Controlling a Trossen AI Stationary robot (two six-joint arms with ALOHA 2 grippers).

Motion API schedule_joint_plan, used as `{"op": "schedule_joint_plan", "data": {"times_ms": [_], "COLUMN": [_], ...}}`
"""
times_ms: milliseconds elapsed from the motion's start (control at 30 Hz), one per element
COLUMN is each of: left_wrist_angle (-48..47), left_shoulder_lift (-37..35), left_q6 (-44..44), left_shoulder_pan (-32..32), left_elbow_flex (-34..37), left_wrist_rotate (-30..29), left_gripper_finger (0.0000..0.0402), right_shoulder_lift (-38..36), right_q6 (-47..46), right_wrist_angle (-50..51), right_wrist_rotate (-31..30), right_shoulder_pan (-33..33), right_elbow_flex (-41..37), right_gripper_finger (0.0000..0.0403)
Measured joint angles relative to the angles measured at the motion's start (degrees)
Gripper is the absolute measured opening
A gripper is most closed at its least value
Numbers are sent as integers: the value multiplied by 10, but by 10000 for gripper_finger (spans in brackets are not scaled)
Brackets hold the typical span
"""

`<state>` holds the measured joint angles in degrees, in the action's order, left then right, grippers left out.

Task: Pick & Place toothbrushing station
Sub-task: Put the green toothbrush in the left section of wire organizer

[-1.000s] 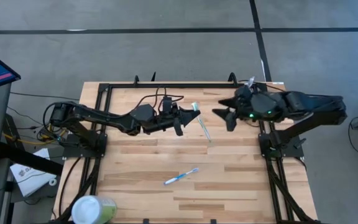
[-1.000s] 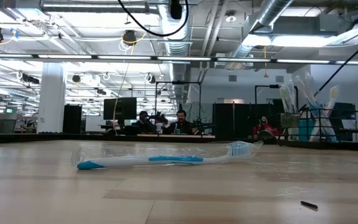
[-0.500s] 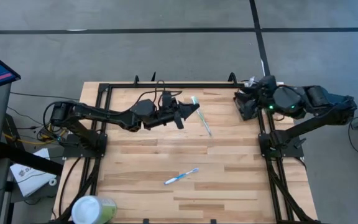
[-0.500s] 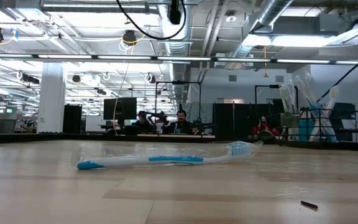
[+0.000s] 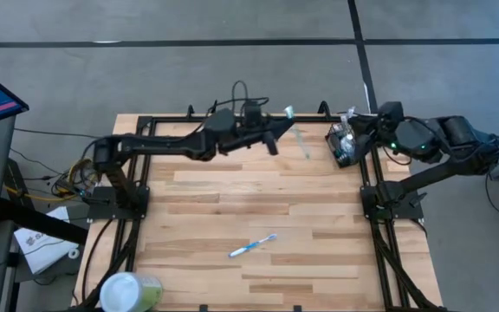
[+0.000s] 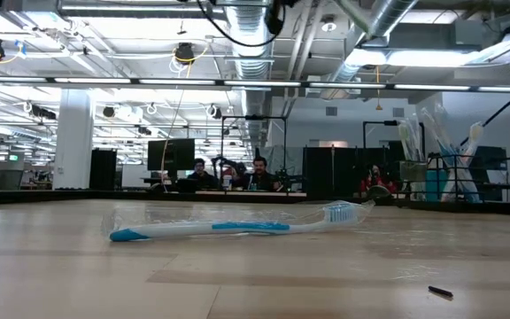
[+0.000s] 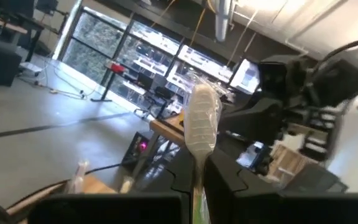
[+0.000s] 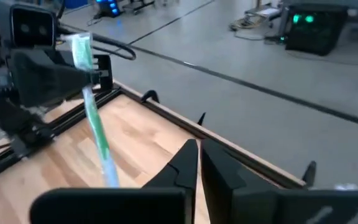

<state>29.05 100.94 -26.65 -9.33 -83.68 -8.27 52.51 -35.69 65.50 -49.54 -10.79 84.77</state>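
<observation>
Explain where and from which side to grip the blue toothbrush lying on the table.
Probably the mid-handle of the blue toothbrush, from straight above, clamping across its narrow width: it lies flat on the table, long and thin, inside a loose clear wrapper.

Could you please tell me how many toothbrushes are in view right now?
More than 2: a green toothbrush held up in the left gripper near the table's far edge, a blue toothbrush lying mid-table, and others standing in the holder. The station may hide more.

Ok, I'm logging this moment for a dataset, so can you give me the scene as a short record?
left gripper: shut on the wrapped green toothbrush, near the table's far edge
right gripper: shut, empty, at the far right corner
holder: black, beside the right gripper
blue toothbrush: lying on the table, untouched
green cup: left corner, away from both grippers
</observation>
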Motion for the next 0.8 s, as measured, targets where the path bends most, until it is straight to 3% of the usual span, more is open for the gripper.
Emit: {"op": "schedule_joint_plan", "data": {"times_ms": [200, 533, 800], "left_wrist_angle": [-8, -114, -142], "left_shoulder_lift": [68, 105, 100], "left_q6": [32, 66, 84], "left_shoulder_pan": [-32, -65, -65], "left_elbow_flex": [-68, -136, -139], "left_wrist_rotate": [68, 286, 336], "left_gripper_finger": [6, 6, 6], "right_shoulder_lift": [-25, -63, -60], "right_q6": [-81, -104, -105], "right_wrist_angle": [60, 84, 88], "right_wrist_rotate": [9, 87, 109], "right_shoulder_pan": [19, 23, 23], "right_elbow_flex": [0, 0, 0], "right_gripper_finger": [4, 1, 1]}}
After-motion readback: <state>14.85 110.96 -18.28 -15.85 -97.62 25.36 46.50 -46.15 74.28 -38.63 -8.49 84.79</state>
